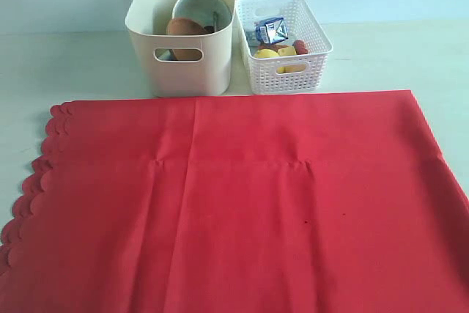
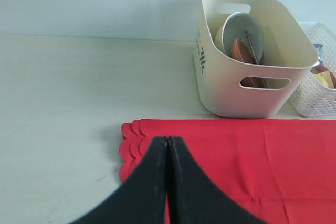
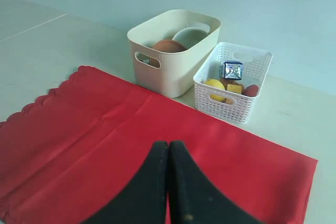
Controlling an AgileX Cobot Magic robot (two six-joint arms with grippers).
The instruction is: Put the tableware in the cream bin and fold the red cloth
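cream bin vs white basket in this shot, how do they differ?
1. The cream bin is taller and bigger; the white basket is lower and smaller.
2. The bin's walls are smooth and solid; the basket's are lattice.
3. The bin holds a white bowl and brown plate; the basket holds a small carton and yellow food pieces.
Shared: both are open-topped, upright and side by side just beyond the red cloth.

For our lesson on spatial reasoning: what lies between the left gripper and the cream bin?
Only the red cloth, lying flat; its far edge reaches almost to the cream bin. The left wrist view shows this.
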